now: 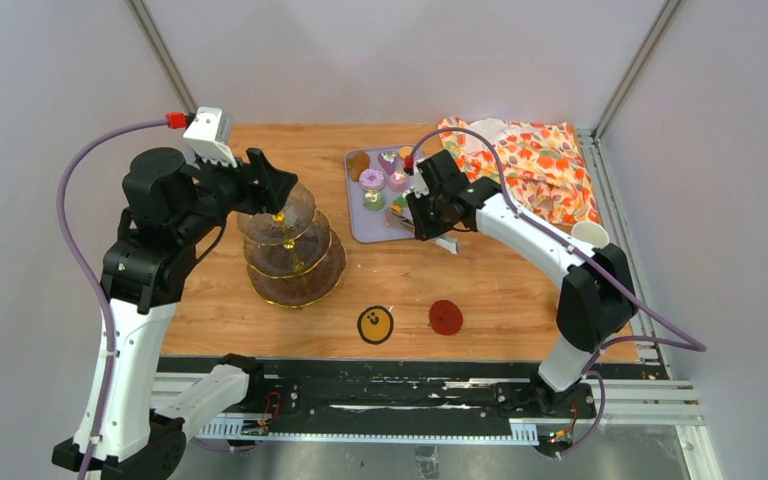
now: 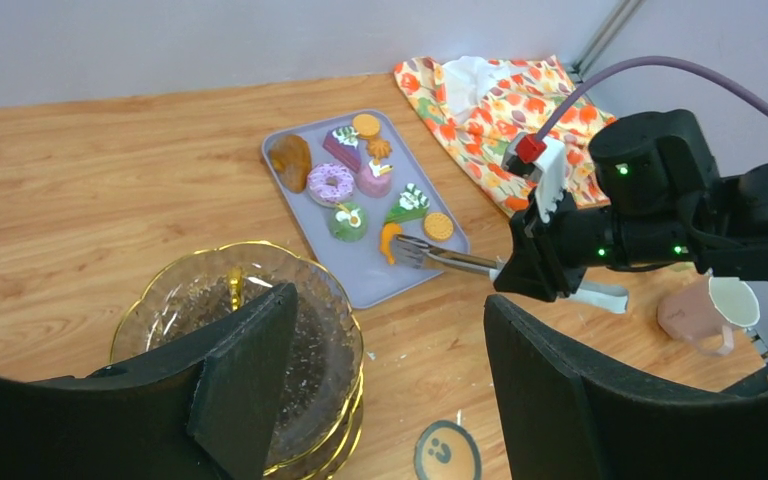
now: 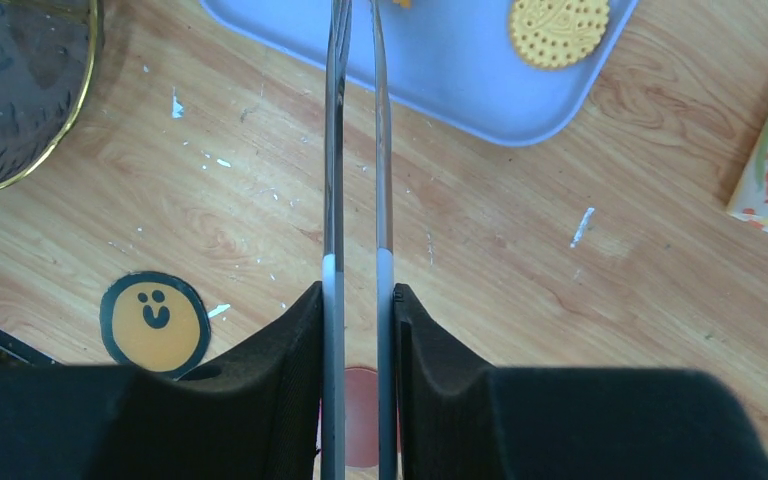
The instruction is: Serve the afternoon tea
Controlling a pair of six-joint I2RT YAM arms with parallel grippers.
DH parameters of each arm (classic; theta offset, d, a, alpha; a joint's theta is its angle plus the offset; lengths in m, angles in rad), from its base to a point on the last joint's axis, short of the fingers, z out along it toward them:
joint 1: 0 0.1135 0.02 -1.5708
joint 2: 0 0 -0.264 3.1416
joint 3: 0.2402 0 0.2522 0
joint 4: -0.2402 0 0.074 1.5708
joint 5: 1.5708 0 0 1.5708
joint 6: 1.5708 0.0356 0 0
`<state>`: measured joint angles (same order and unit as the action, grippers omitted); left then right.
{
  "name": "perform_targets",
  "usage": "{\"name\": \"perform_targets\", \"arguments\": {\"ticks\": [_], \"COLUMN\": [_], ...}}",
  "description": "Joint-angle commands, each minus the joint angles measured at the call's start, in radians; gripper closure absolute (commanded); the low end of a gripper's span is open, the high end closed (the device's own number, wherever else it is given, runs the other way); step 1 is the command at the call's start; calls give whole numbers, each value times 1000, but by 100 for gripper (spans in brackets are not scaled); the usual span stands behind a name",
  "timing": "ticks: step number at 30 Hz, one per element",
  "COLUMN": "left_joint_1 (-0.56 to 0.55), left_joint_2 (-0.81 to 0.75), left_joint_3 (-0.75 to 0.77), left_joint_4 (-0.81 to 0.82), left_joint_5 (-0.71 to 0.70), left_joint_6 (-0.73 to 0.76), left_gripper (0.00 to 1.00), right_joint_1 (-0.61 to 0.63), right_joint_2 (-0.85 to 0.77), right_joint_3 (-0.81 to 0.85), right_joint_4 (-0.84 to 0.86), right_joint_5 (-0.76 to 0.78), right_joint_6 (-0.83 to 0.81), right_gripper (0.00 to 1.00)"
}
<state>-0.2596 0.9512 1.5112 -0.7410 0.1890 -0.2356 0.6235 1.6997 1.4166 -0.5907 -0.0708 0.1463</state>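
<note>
Now R gripper clamps tongs, L gripper gapes wide.
Pastries nr far edge: prob light, slick; pinch mid-body.

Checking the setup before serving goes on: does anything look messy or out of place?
The floral cloth lies crumpled in the far right corner, not laid flat, and white flecks mark the wooden table. Pastries sit on the lilac tray; nothing looks spilled.

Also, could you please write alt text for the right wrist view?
The right gripper is shut on metal tongs, whose arms reach over the wooden table to a lilac tray holding a biscuit. A smiley coaster lies lower left, the glass stand upper left.
</note>
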Motion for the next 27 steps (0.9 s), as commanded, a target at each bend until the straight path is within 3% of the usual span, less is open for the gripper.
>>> {"name": "perform_targets", "arguments": {"ticks": [1,9,17,27], "left_joint_1": [-6,-6,-5,-6], "left_joint_2": [0,2,1,-1], "left_joint_3": [-12,-25,-31,-33], "left_joint_4": [33,42,42,45], "left_joint_5": [-13,-16,-17,-12], "left_joint_6": [4,-5,-8,-19], "left_gripper": [27,27,27,27], "right_joint_1": [9,9,3,-36], "right_joint_2": [-55,-24,-27,41], "right_joint_3": [3,0,-30,-14], "right_joint_4": [-2,-25,-18,21], "right_joint_5": [59,59,106,26], "right_joint_6": [-27,-29,-41,-146], "right_gripper": [73,63,59,57]}}
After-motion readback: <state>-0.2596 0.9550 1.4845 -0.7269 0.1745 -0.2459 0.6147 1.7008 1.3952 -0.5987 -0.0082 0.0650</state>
